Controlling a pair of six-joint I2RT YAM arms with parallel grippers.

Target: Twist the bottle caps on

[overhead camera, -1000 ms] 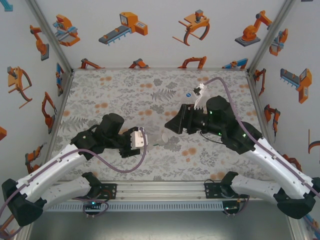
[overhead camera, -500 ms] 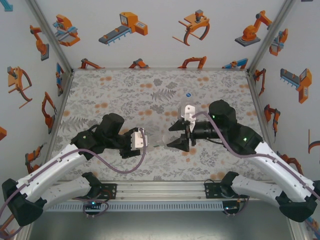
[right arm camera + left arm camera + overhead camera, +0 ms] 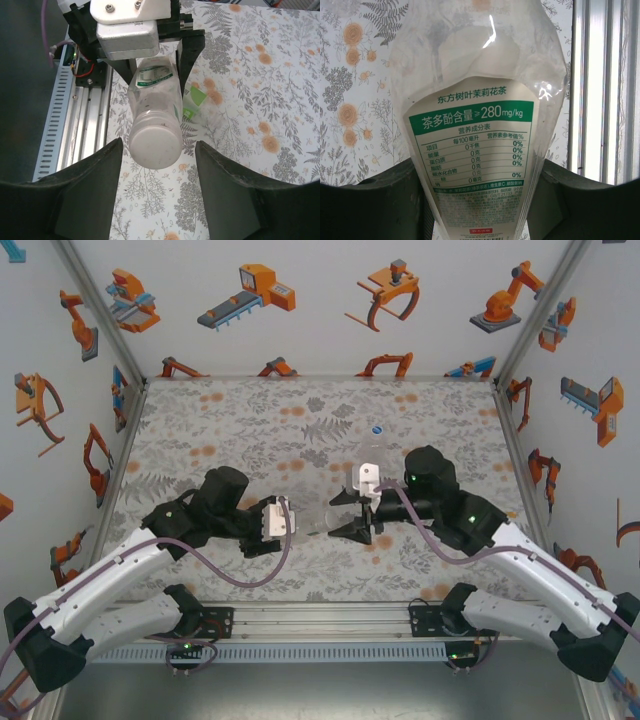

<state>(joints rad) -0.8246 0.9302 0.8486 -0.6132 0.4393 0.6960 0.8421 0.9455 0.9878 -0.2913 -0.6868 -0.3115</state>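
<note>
Right gripper (image 3: pixel 340 517) nearer bottle (image 3: pixel 152 107), base hidden

A floral table cover (image 3: pixel 250 420) sits between walls (image 3: pixel 300 330) printed with orange machine drawings, metal rail (image 3: pixel 320 618) in front.

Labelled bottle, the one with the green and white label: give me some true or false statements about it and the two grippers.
1. The left gripper is shut on the labelled bottle. True.
2. The bottle's mouth is bare. False: a white cap sits on it.
3. The right gripper is clamped on that cap. False: it is open, one finger on either side of the cap with gaps.
4. The table has a floral pattern. True.
</note>
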